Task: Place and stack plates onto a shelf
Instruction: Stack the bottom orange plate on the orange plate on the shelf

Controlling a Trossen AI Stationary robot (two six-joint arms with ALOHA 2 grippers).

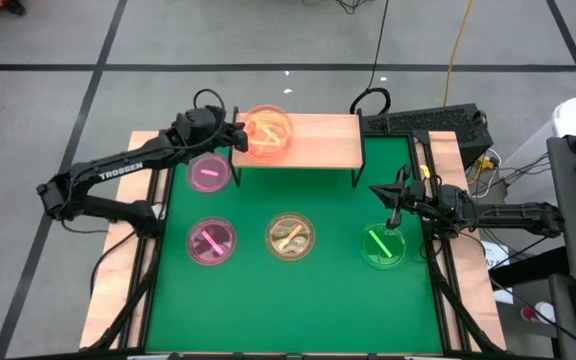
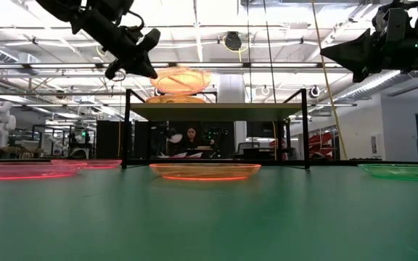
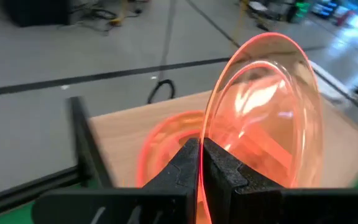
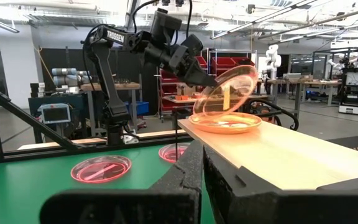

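The shelf (image 1: 318,140) stands at the table's far edge, with an orange-pink plate (image 4: 225,123) lying flat on its left end. Above that plate my left gripper (image 1: 238,135) is shut on a second orange-pink plate (image 4: 229,87), which is tilted steeply. Two pink plates (image 1: 209,172) (image 1: 211,241), an amber plate (image 1: 290,236) and a green plate (image 1: 383,247) lie flat on the green table. My right gripper (image 1: 388,200) hovers shut above the table's right side, over the green plate, and touches nothing. My left gripper pinches the tilted plate's rim (image 3: 201,163) between its two fingers. It comes from the table's left, slanting a little downward. The plate is tilted about halfway to upright, its far rim (image 4: 253,70) raised. Whether its low edge touches the plate beneath, I cannot tell.
The shelf's thin black legs (image 1: 358,170) stand on the table under the board. A black box-like thing and cables lie behind the table's far right corner. A person (image 2: 191,138) sits in the room beyond. Bare green surface lies along the near edge.
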